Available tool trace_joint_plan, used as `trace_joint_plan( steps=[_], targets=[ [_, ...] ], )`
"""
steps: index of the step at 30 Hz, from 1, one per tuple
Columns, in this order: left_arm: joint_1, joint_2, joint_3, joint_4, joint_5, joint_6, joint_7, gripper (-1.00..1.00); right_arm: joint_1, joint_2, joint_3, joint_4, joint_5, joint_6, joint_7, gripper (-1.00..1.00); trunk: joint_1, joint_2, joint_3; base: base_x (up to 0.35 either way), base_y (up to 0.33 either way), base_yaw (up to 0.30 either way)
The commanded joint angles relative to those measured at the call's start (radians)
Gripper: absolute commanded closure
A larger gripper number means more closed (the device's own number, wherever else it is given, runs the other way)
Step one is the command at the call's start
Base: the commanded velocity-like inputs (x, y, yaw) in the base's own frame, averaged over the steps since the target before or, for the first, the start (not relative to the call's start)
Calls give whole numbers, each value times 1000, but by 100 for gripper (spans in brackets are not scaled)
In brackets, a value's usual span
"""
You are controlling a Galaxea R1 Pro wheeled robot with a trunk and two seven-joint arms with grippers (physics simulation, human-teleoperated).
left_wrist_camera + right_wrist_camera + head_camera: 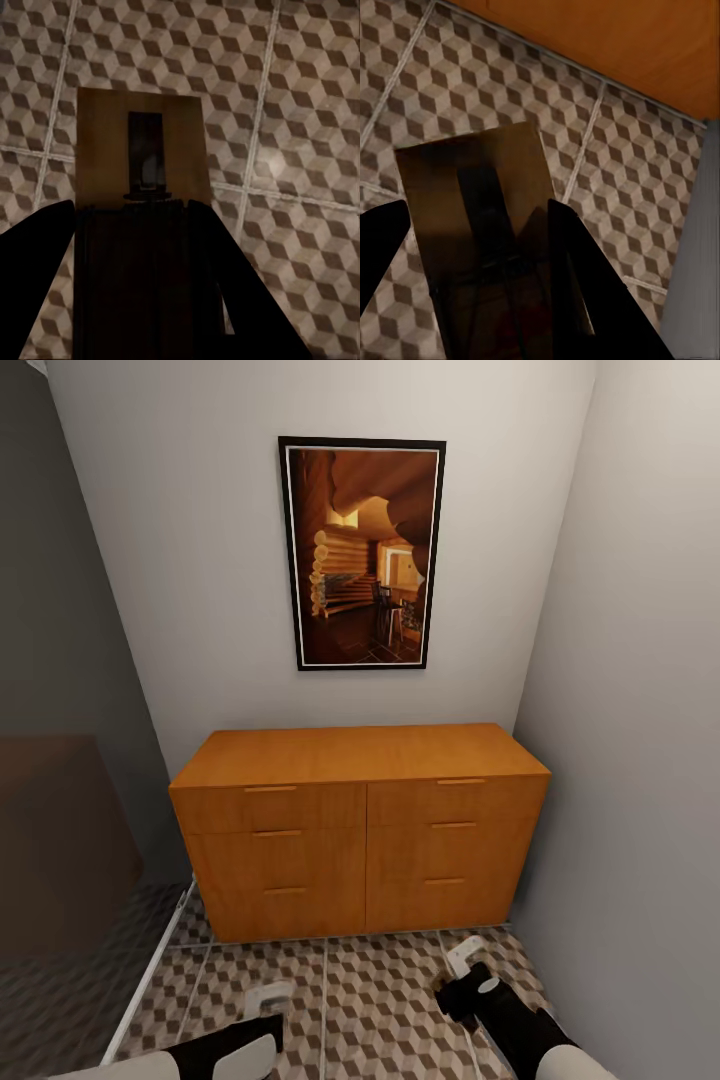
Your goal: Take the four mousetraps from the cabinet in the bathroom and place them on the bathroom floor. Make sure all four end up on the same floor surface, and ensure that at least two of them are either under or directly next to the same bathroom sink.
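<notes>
With drawers shut on the cabinet [360,830], each gripper clamps a mousetrap between its jaws: left gripper [135,225], right gripper [480,232]. Both traps hang above the bathroom floor [370,1000]; judged from this, none placed yet, two unaccounted for.

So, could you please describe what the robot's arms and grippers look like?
Both arms are glossy white with black wrist sections. The left gripper and right gripper end in black fingers; in the wrist views the fingers appear as dark tapering wedges. No cables or markings are visible.

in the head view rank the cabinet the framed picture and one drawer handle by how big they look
1. The cabinet, largest.
2. The framed picture, clearly smaller.
3. A drawer handle, by far the smallest.
The picture hangs slightly farther back, but the gaps are too wide to change the order.
</notes>
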Motion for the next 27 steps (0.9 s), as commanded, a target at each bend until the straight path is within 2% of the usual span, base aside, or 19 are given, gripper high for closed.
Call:
trace_joint_plan(
  steps=[1,7,8,11,21,27],
  targets=[
    [2,0,-7,4,1,0,0,100,0,0,1,7,10,-3,-5,100,0,-1,-1,0,0,0],
    [44,-2,-7,41,1,-2,-39,100,0,0,1,128,9,-118,-76,100,0,-1,-1,0,0,0],
    [65,-2,-7,45,1,-33,-44,100,0,-2,-4,200,-1,-175,-88,100,0,-1,-1,0,0,0],
    [82,-1,-7,46,1,-69,-45,100,0,-4,-7,258,-30,-239,-92,100,0,-1,-1,0,0,0],
    [135,1,-7,47,1,-79,-45,100,7,-30,-10,337,-45,-279,-93,100,0,-1,-1,0,0,0],
    [171,-1,-7,93,3,-81,-49,100,36,-36,-10,346,-45,-334,-93,100,0,-1,-1,0,0,0]
  ],
)
